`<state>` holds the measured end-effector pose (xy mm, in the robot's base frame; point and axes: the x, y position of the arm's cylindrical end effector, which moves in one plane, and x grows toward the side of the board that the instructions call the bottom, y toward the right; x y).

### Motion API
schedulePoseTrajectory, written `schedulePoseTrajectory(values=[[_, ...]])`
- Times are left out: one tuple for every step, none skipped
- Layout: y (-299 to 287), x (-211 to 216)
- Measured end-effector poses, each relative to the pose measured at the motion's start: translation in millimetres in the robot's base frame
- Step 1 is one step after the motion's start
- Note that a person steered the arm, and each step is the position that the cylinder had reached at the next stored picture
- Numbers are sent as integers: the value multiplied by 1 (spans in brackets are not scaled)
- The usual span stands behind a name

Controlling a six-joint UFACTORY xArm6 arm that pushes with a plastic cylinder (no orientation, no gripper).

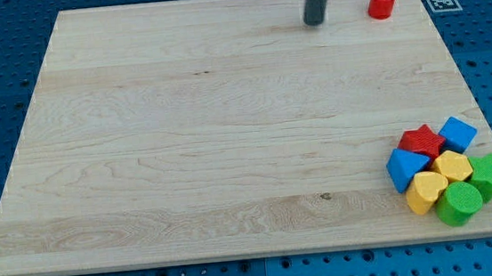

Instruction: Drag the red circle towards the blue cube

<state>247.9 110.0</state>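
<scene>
While our rod comes down from the view's top, this is how the board lies:

Tip: our tip (314, 22) rests on the wooden board (211, 141) near its top edge, to the view's left of the red circle, apart from it, touching no block.

Hold: we have no jaws to open or close; our tip is a bare rod end and carries nothing.

Red circle: the red circle (382, 3) stands alone at the board's top right corner, just by the top edge.

Blue cube: the blue cube (457, 133) sits far down at the view's lower right, at the top right of a tight cluster, well apart from the red circle.

Cluster: beside the blue cube we see a red star (421, 142), a second blue block (405, 169), two yellow blocks (453, 166) and (426, 192), a green star (489, 176) and a green cylinder (458, 203), all packed close together.

Marker: a black-and-white tag (441, 0) lies off the board at the view's top right.
</scene>
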Motion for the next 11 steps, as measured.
schedulePoseTrajectory(values=[[51, -46], [128, -45], [145, -31], [136, -33], [116, -35], [113, -31], [117, -18], [125, -7], [128, 6], [128, 16], [128, 36]])
